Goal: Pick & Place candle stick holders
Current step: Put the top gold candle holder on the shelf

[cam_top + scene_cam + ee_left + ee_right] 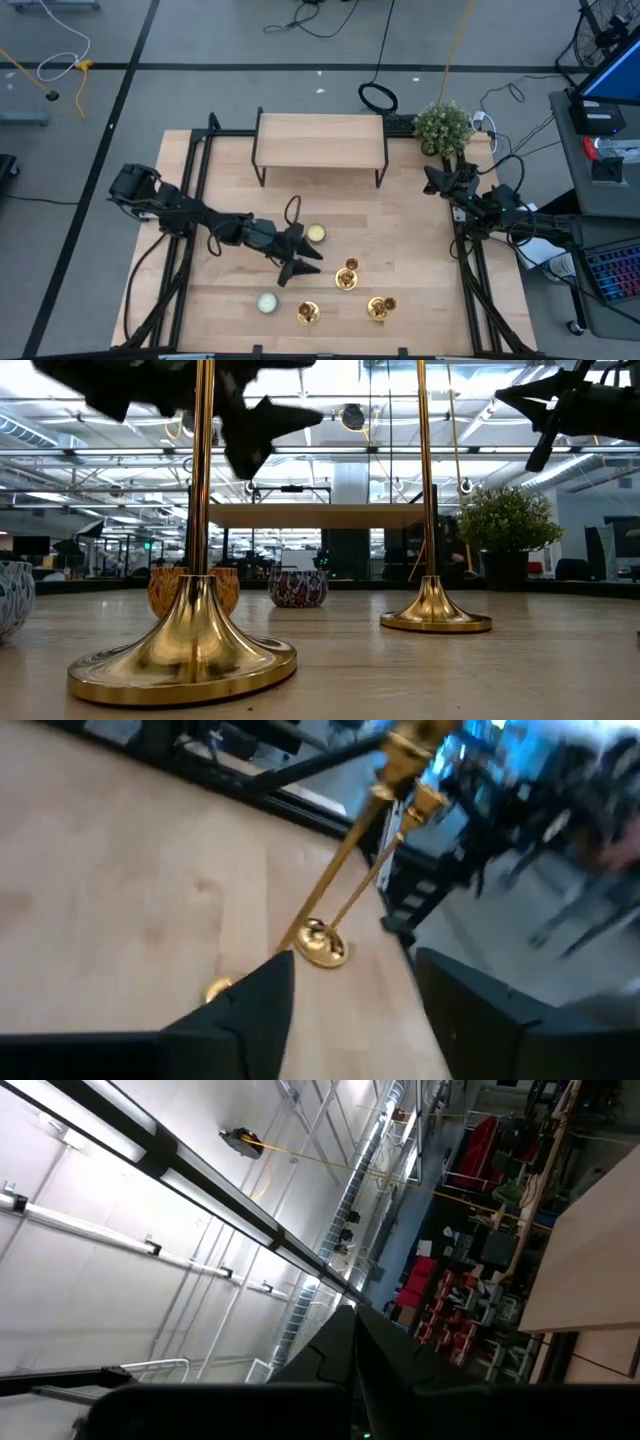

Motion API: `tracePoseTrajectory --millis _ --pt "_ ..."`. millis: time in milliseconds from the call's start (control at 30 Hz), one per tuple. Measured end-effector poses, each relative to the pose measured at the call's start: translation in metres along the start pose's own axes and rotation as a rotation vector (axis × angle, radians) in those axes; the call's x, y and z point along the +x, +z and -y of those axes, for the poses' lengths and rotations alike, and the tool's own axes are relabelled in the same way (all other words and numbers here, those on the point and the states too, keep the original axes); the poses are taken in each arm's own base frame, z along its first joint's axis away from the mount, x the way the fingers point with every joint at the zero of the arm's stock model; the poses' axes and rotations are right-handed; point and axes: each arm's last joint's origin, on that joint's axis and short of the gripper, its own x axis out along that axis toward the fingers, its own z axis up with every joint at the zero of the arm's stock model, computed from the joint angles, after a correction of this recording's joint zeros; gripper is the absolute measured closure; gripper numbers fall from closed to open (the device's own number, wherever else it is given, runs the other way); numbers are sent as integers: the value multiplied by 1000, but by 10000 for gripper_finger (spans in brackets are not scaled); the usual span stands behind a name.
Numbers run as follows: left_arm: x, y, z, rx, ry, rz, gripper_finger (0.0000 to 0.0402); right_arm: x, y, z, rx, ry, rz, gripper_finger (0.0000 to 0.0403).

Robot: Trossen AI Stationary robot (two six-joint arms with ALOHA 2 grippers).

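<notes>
A robotics lab in an open industrial hall: a wooden desk (420, 260) framed by black rails stands on grey concrete floor (200, 40) with loose cables (60, 60), beside a monitor (610, 75), under exposed ceiling pipes (340, 1210).

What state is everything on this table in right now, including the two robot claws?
Left gripper: open, empty, above the table beside the candlestick holders.
Right gripper: shut, empty, raised at the table's right edge.
Three brass candlestick holders: upright, standing free.
White disc candle: flat on the table, unlit.
Greenish disc candle: flat, unlit.
</notes>
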Motion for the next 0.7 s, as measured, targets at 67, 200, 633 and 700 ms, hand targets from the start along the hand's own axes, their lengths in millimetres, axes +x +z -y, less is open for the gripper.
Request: tracePoseTrajectory --millis 67,200,633,700 --pt "5 7 8 107 44 -39 167 0 0 1 22 -6 -2 394" --pt "13 7 17 281 181 -95 163 0 0 1 46 -5 -2 394" --pt "61 -24 -21 277 276 43 163 0 0 1 -9 -8 -6 394" --pt "68 -28 -26 275 265 13 163 0 0 0 -14 -7 -5 394"
